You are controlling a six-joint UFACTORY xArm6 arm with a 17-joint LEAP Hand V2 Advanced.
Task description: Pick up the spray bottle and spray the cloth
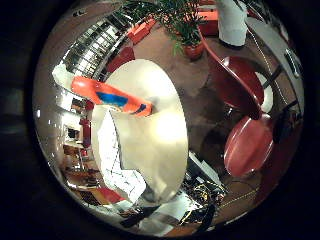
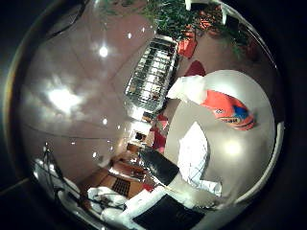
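Note:
An orange spray bottle point(image 1: 112, 97) with a blue label and a white spray head point(image 2: 189, 88) stands on a round white table point(image 1: 160, 130). Beside it on the same table lies a white cloth point(image 1: 117, 160) with a thin dark grid pattern, partly crumpled. My right hand point(image 2: 148, 196) shows as white and black parts at the edge of the thumb side view, with one black fingertip point(image 2: 158, 165) reaching in near the cloth. The hand is apart from the bottle and holds nothing; its fingers look relaxed and open.
Two red chairs point(image 1: 247, 145) stand next to the table on a brown floor. A potted plant point(image 1: 192, 47) and a white pillar point(image 1: 232, 22) stand farther off. Orange seats point(image 1: 140, 30) and a windowed wall point(image 2: 151, 72) are in the background.

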